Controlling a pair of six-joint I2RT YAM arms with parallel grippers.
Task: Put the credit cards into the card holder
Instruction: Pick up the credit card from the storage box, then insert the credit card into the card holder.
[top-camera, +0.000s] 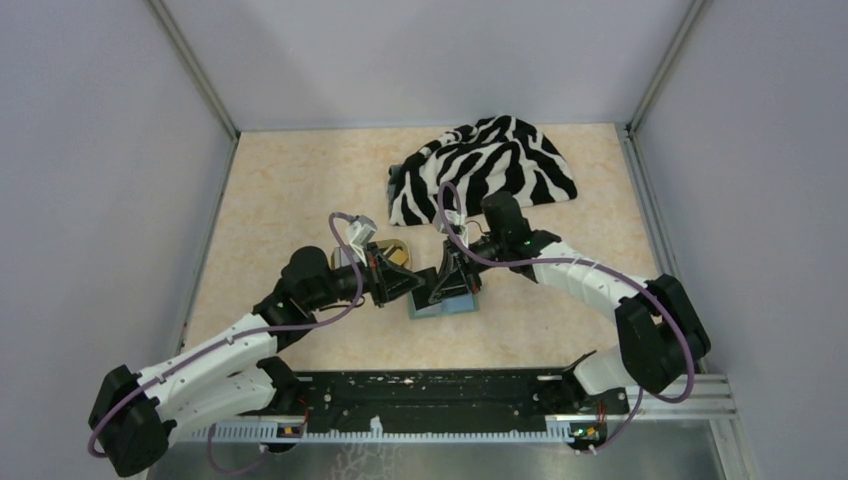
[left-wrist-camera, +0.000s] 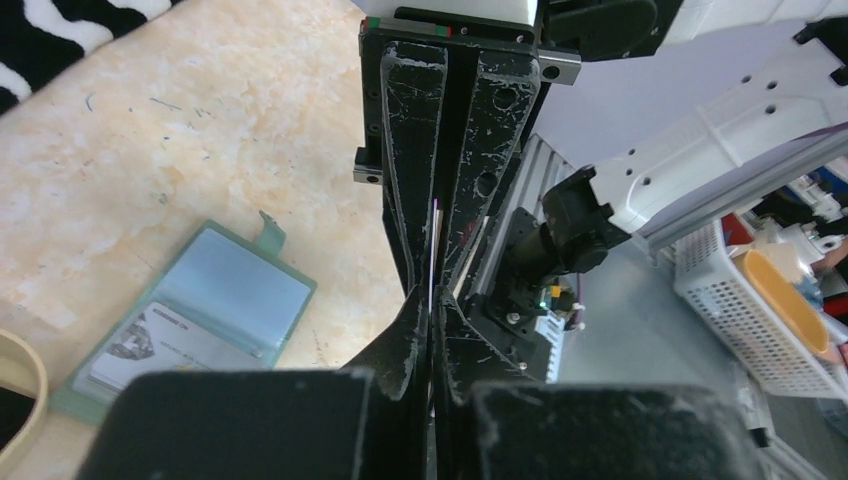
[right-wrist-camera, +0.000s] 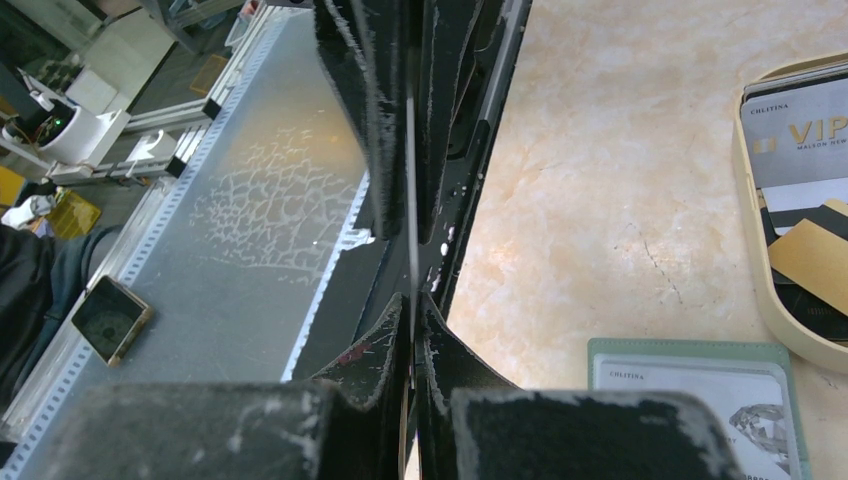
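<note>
The sage-green card holder (top-camera: 447, 306) lies open on the table below both grippers. It shows in the left wrist view (left-wrist-camera: 215, 300) and the right wrist view (right-wrist-camera: 700, 385), with one printed card in a pocket. My left gripper (top-camera: 408, 284) and right gripper (top-camera: 441, 280) meet tip to tip above it. In the left wrist view my left gripper (left-wrist-camera: 433, 300) is shut on a thin credit card (left-wrist-camera: 432, 245) seen edge-on. In the right wrist view my right gripper (right-wrist-camera: 412, 300) is shut on the same card (right-wrist-camera: 410, 200). More credit cards (right-wrist-camera: 812, 258) lie in the tan tray (right-wrist-camera: 760, 280).
A zebra-striped cloth (top-camera: 488, 165) lies at the back of the table. The tan oval tray (top-camera: 393, 248) sits just behind the left gripper, partly hidden. The black rail (top-camera: 430, 395) runs along the near edge. Grey walls close in both sides.
</note>
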